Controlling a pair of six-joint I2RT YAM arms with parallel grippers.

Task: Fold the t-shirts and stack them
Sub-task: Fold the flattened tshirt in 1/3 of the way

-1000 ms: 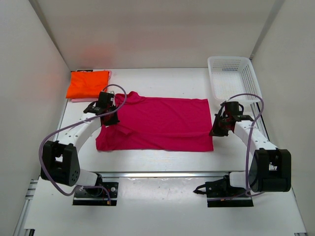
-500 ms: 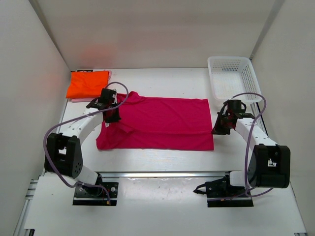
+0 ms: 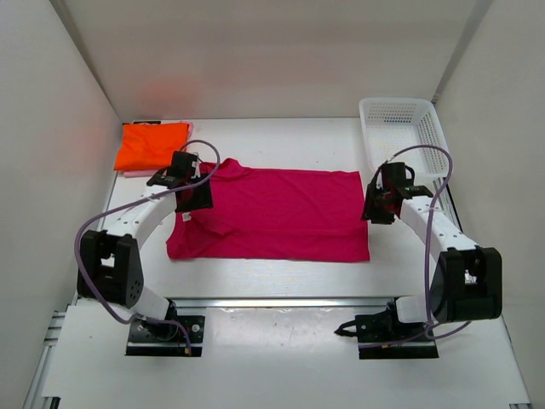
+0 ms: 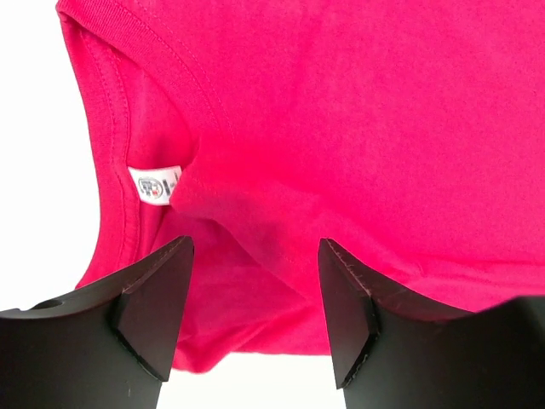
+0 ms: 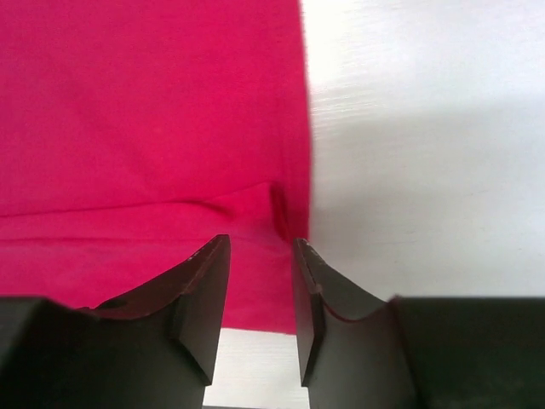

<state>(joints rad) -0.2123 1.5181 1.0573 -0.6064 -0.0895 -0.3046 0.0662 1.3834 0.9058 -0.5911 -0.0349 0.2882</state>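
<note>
**Magenta shirt flat on table, both grippers above its ends, nothing held**

Noted white table (image 3: 281, 141) carrying everything. Found magenta t-shirt (image 3: 281, 213) spread flat across the middle, long axis left to right, collar end at left, hem end at right, with one crease running lengthwise in its near half. Logged white mesh basket (image 3: 400, 100) at far right corner, close beside the shirt. Logged orange t-shirt (image 3: 153, 145) folded at far left corner, lying on top of pink t-shirt (image 3: 128, 174), of which only a thin edge shows.

Placed left gripper (image 3: 194, 204) over the collar end of the magenta shirt. From the left wrist view: jaws spread wide, nothing between them, fabric lying below and beyond the fingertips (image 4: 162, 281), a soft raised fold running toward the gap.

Placed right gripper (image 3: 375, 213) at the hem end, just over the shirt's right edge. From the right wrist view: jaws parted by a narrow gap only, no cloth pinched, shirt edge and a small pucker at the crease just ahead of the gap, bare table to the right.

Spotted white label (image 4: 156, 184) inside the collar, beyond the left finger.
</note>
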